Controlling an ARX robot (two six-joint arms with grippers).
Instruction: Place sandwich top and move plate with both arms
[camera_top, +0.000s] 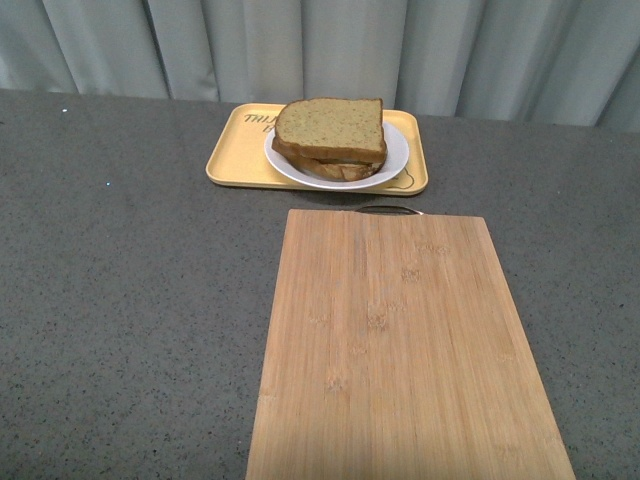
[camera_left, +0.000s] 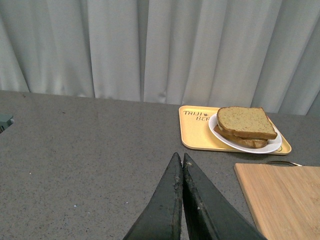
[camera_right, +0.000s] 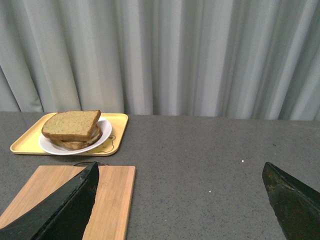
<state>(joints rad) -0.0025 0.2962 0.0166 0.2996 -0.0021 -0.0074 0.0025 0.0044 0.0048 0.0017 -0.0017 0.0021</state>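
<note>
The sandwich top (camera_top: 331, 127), a tan speckled bread slice with a brown crust, lies on a stacked sandwich on the round white plate (camera_top: 395, 160). The plate stands on a yellow tray (camera_top: 232, 160) at the back of the table. Neither arm shows in the front view. In the left wrist view my left gripper (camera_left: 180, 158) is shut and empty, well short of the sandwich top (camera_left: 246, 122) and plate (camera_left: 272, 146). In the right wrist view my right gripper (camera_right: 180, 167) is open wide and empty, far from the sandwich top (camera_right: 71, 123) and plate (camera_right: 104, 132).
A bamboo cutting board (camera_top: 400, 350) lies on the grey table in front of the tray; it also shows in the left wrist view (camera_left: 285, 200) and right wrist view (camera_right: 112, 200). A grey curtain (camera_top: 320, 40) hangs behind the table.
</note>
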